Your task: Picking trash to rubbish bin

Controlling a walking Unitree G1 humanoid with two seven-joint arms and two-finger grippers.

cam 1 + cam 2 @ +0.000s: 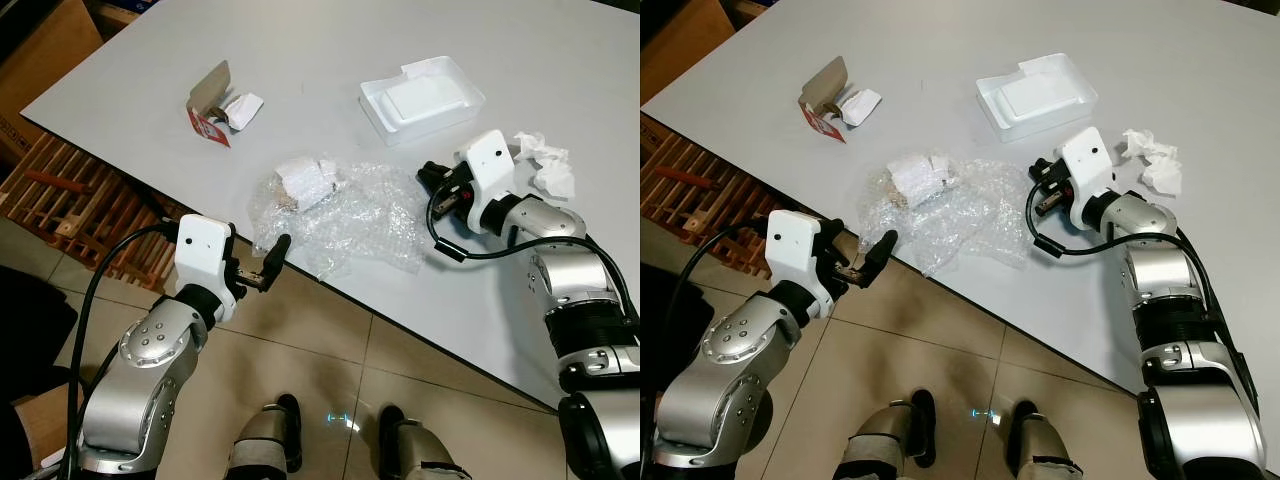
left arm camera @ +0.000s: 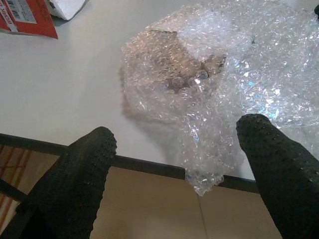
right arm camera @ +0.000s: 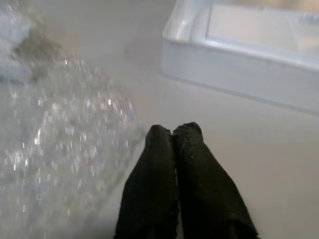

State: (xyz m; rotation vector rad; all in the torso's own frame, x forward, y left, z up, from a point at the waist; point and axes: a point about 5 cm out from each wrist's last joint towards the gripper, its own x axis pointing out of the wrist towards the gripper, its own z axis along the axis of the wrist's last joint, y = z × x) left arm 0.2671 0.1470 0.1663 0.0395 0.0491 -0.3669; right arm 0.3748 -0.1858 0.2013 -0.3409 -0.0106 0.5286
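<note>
Several pieces of trash lie on a white table [image 1: 300, 60]. Far left: a torn cardboard packet [image 1: 210, 100] with a red printed flap, and a crumpled white wrapper [image 1: 243, 108] touching it on the right. Left gripper [image 1: 262, 268] hovers at the table's near edge, just off the tabletop and above the tiled floor [image 1: 300, 370]; fingers [image 2: 84, 169] spread wide apart, holding nothing, aimed at the near corner of the bubble wrap [image 1: 345, 215]. That corner hangs slightly over the table edge. Bubble wrap sits crumpled in the middle of the table's near side, with a white and brown piece wrapped inside its far-left part. Beyond it to the right, a white plastic tray [image 1: 420, 98] sits well apart. Right gripper [image 1: 432, 178] is low over the tabletop, just right of the bubble wrap and near the tray; fingers [image 3: 164, 179] pressed together, gripping nothing. Far right: crumpled white tissue [image 1: 545, 165] beside the right arm.
</note>
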